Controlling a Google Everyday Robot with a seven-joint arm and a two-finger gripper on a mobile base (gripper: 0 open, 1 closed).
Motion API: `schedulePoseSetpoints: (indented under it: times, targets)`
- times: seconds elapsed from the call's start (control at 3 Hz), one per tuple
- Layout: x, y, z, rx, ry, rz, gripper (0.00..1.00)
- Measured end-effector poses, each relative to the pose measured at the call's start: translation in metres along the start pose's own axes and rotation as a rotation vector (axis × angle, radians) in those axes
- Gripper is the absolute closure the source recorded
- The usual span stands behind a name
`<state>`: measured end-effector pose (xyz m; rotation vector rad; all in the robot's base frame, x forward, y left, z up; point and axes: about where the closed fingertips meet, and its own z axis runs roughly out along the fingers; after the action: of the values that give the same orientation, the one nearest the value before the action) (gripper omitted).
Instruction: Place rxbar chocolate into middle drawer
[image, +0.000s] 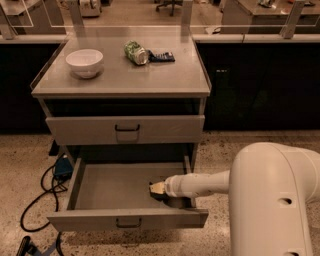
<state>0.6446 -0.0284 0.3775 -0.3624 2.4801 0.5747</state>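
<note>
1. Left of the middle drawer (90, 220), a black cable (37, 200) lies on the floor, clear of it.
2. The drawer is open, and its left half is bare, so there is plenty of room there.
3. The gripper (157, 188) sits low inside the drawer, right of centre and near the front wall. I cannot tell whether it grips or has let go.
4. A dark shape just under it looks like the rxbar chocolate (172, 202) on the drawer floor, though I'm not sure.
5. The bar should be light, flat, slick-wrapped and slightly bendy, so I would pinch it across its narrow width.
6. The drawer's right wall is close and the upper drawer (125, 129) overhangs, so any exit must go forward and up.
</note>
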Motion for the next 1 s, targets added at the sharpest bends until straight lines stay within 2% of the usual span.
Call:
schedulePoseSetpoints:
  times: [0.33,1.0]
  targets:
    - [0.0000,0.0000,0.0000,0.000,0.000,0.000,0.81]
    - [0.0000,0.0001,0.0001,0.000,0.000,0.000,0.35]
